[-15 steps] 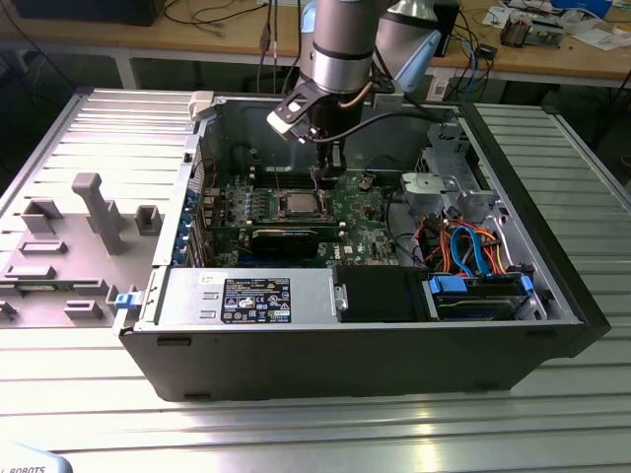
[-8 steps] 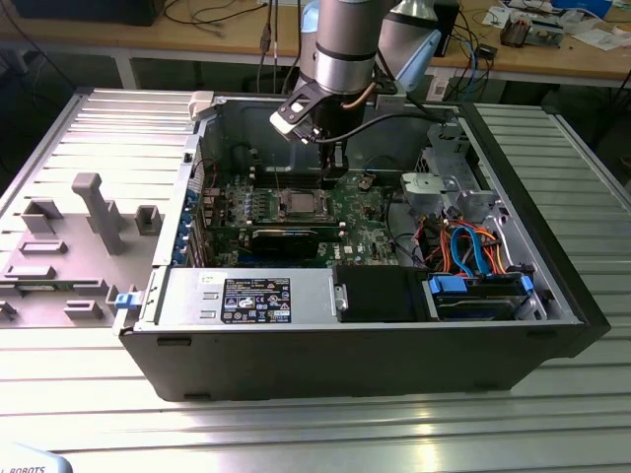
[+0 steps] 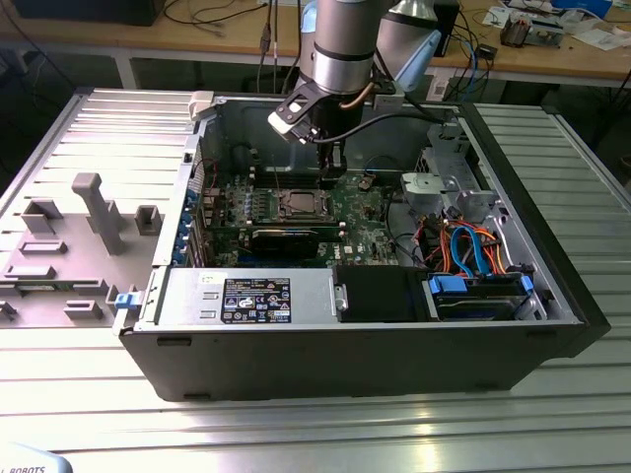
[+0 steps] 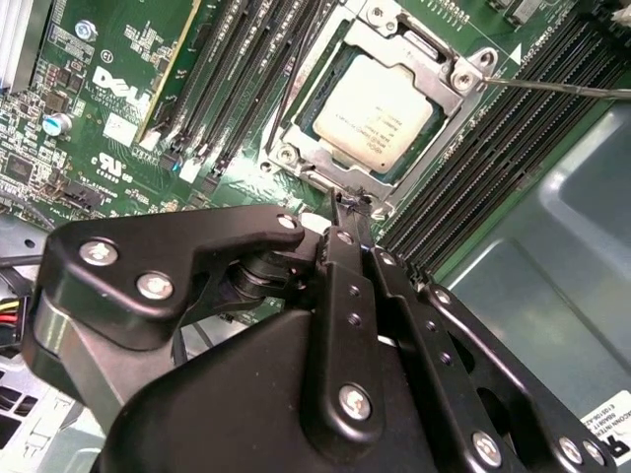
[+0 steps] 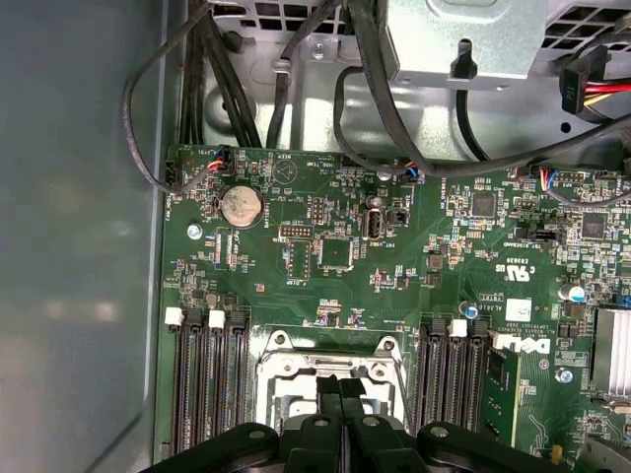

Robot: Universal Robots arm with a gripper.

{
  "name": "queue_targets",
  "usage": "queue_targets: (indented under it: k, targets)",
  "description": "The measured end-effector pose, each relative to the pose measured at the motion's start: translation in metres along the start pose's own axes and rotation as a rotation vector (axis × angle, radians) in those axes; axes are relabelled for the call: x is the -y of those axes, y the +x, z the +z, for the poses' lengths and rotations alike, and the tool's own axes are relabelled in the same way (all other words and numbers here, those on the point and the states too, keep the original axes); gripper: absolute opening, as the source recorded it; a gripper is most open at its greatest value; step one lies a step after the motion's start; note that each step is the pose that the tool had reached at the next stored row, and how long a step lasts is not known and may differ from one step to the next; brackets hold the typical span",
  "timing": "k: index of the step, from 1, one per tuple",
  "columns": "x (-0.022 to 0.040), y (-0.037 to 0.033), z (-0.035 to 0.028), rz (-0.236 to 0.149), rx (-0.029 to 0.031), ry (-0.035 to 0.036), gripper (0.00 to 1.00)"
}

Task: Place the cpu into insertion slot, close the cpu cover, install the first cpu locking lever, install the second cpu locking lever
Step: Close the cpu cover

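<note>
We see an open black computer case (image 3: 375, 365) lying on a ribbed metal table (image 3: 296, 434), with a grey moulded tray (image 3: 69, 266) just beside it on the exterior view's left. Inside we find a labelled power supply (image 3: 246, 299), blue and orange cables (image 3: 471, 239) and, in the first wrist view, a coin battery (image 5: 242, 206) and black memory slots (image 5: 209, 379).
</note>
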State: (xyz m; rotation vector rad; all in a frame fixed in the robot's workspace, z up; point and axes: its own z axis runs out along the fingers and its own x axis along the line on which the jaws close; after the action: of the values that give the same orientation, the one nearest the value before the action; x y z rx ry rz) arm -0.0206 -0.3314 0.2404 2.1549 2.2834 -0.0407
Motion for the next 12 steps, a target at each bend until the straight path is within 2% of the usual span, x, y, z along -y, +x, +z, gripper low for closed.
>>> queue_targets:
  k: [4,8,12]
  targets:
    - [0.0012,0.0,0.0002,0.0,0.0,0.0,0.11]
    - [0.0108,0.0007,0.0024,0.0,0.0,0.0,0.11]
    - [0.014,0.0009,0.0043,0.0,0.0,0.0,0.11]
